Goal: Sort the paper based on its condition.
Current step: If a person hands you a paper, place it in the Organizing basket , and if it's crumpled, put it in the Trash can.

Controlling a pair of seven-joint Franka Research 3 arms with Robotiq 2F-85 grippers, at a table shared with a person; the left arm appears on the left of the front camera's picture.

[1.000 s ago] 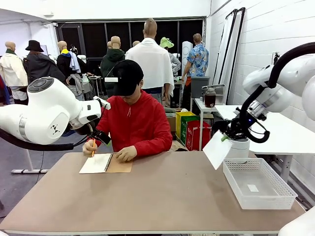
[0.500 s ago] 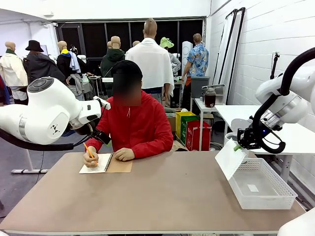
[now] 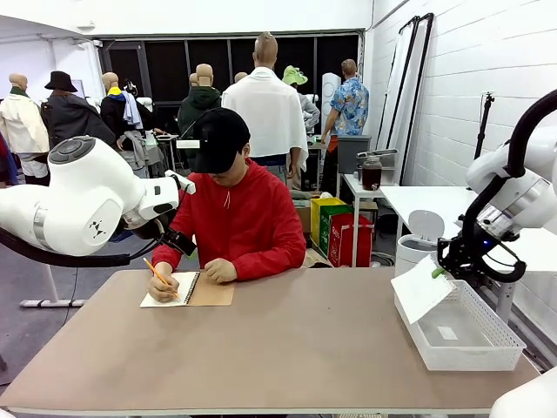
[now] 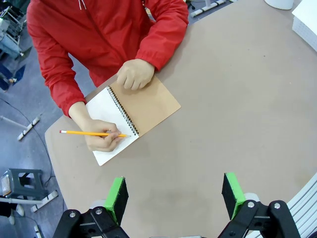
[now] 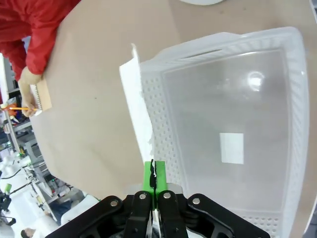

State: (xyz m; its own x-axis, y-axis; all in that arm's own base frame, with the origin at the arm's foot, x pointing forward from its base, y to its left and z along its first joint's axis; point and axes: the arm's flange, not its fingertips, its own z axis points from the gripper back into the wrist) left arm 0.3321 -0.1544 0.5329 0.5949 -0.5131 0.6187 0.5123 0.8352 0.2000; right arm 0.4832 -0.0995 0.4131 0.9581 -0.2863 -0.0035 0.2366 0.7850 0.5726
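While the right fingers (image 5: 147, 179) pinch the middle of one edge of the paper (image 3: 421, 289), I see the sheet slanting down and away from them, over the near left rim of the white mesh basket (image 3: 487, 350) rather than inside it; I cannot tell whether it touches that rim. It is a plain white sheet, flat and uncrumpled, with one long edge looking slightly uneven from the right wrist camera. Those fingers are pressed together with only the thin sheet between their green pads. My left fingers (image 4: 117, 198) stand spread wide above the bare surface (image 4: 237, 114), holding nothing.
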